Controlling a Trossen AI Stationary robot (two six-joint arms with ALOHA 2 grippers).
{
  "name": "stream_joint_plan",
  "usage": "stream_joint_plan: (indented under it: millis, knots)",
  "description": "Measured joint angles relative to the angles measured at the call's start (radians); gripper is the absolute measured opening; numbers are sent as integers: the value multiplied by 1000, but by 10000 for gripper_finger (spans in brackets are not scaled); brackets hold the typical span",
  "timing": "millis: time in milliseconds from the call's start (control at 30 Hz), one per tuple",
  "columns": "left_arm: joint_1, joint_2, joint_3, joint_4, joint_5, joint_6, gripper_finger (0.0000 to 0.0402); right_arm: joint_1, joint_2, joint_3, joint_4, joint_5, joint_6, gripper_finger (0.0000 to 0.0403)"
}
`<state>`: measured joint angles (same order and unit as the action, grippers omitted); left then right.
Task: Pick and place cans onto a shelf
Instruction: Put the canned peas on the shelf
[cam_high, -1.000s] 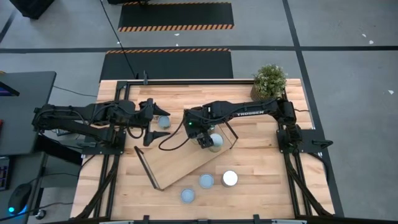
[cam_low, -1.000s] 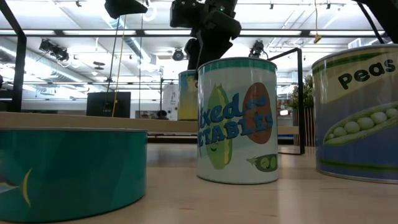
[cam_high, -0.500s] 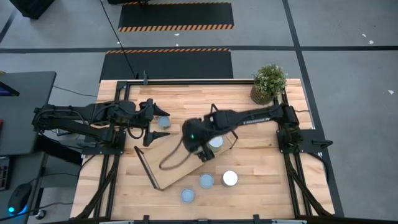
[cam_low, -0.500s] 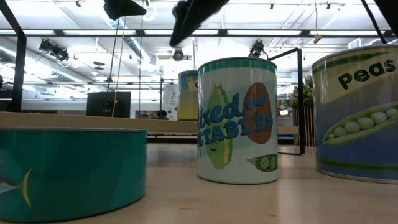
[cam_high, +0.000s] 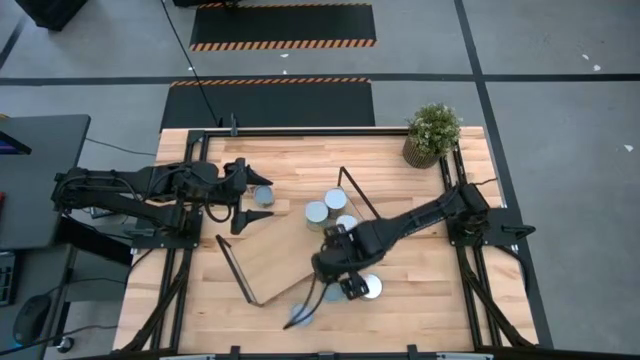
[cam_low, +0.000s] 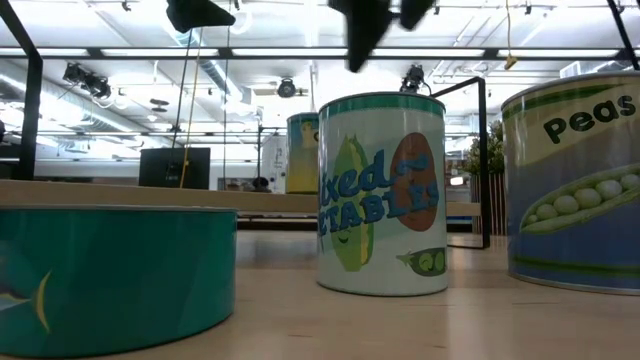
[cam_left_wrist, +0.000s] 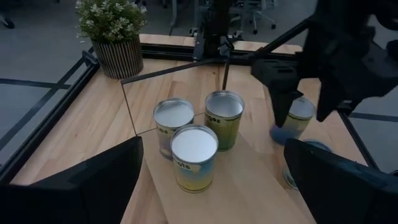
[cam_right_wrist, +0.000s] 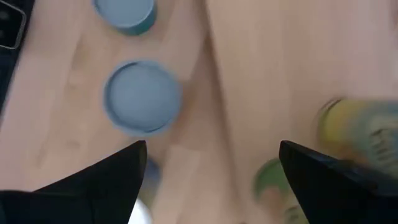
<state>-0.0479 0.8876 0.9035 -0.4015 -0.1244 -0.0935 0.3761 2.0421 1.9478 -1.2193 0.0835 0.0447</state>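
The right claw (cam_high: 350, 285) hangs above the near part of the table (cam_high: 420, 290), its fingers spread and holding nothing, with the arm reaching in diagonally from the right edge. It sits just beside the white-topped can (cam_high: 371, 288) and over the loose cans at the front; a bluish-topped can (cam_high: 300, 316) lies nearer the front edge, partly blurred behind the arm's cable. In the right wrist view, two pale blue can tops (cam_right_wrist: 142, 96) show at the upper left, beyond the left finger's tip, on bare wood.

The shelf (cam_high: 290, 255) lies at an angle across the middle of the table, a light-wood board with black wire frames at its short ends. Three cans (cam_high: 327, 206) stand upright in a tight cluster at its far-right end, touching or nearly so (the left wrist view shows them clearly, the nearest white-topped with a yellow-green label (cam_left_wrist: 194, 155)). Another can (cam_high: 263, 195) stands near the left claw.

The left claw (cam_high: 240, 195) waits over the left side of the table, fingers spread wide, empty.

In the low view, a mixed-vegetables can (cam_low: 380, 195) stands upright in the centre, a peas can (cam_low: 575, 185) to its right, and a short teal can (cam_low: 115, 275) close in front on the left. A potted plant (cam_high: 432, 132) stands at the table's far-right corner.
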Motion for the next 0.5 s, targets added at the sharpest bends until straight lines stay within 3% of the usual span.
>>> stream_joint_plan:
  millis: [233,500]
  knots:
    - [0,0,0,0,-10,0,396,52,-7,-68,-111,-4,240,373]
    - [0,0,0,1,-10,0,396,97,-24,-101,-102,-2,407,373]
